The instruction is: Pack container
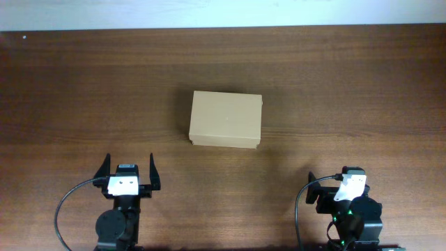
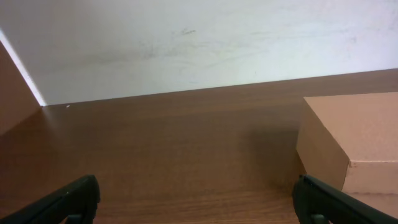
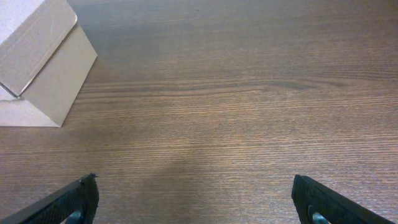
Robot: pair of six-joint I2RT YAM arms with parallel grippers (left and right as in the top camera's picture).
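The container [image 1: 226, 119] is a plain tan cardboard box lying flat mid-table with its flap lid shut. It also shows at the right edge of the left wrist view [image 2: 354, 137] and at the top left of the right wrist view [image 3: 37, 68]. My left gripper [image 1: 129, 162] is open and empty near the front edge, left of and in front of the box; its fingers frame bare wood [image 2: 196, 190]. My right gripper [image 1: 346, 183] is near the front edge at the right, and the right wrist view shows it open and empty [image 3: 196, 190]. No items for packing are in view.
The dark wooden table [image 1: 334, 84] carries only the box. A white wall [image 2: 186, 43] rises along the table's far edge. Both arm bases and their cables sit at the front edge.
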